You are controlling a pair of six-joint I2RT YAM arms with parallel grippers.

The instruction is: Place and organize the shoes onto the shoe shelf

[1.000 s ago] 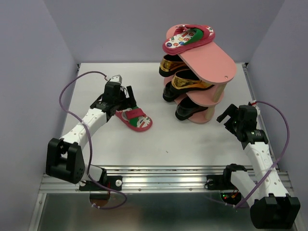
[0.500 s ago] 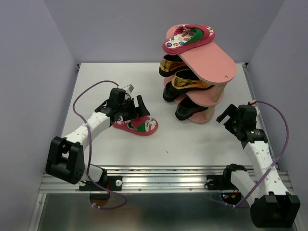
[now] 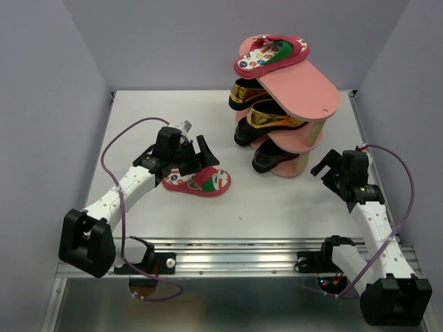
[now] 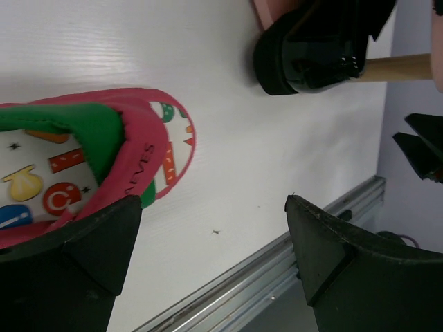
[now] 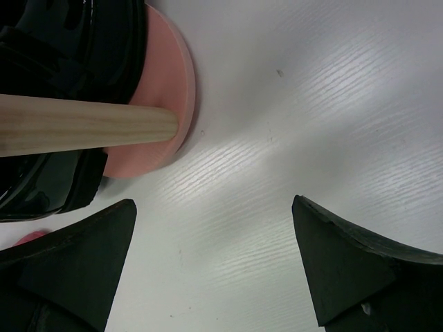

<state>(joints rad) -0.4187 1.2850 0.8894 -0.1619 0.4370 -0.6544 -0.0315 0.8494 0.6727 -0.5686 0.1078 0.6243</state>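
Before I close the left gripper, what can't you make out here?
- Flip-flop: heel end cut off by the left wrist view's edge, partly under the left gripper in the top view.
- Black loafers: mostly hidden beneath the shelf boards in the top view; their tiers are unclear.
- Right wrist view: a black loafer cropped by the frame corner.

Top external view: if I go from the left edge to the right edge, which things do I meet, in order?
left arm's base → pink flip-flop on the table → shoe shelf → right gripper. The left gripper overlaps the flip-flop, so it is left out.
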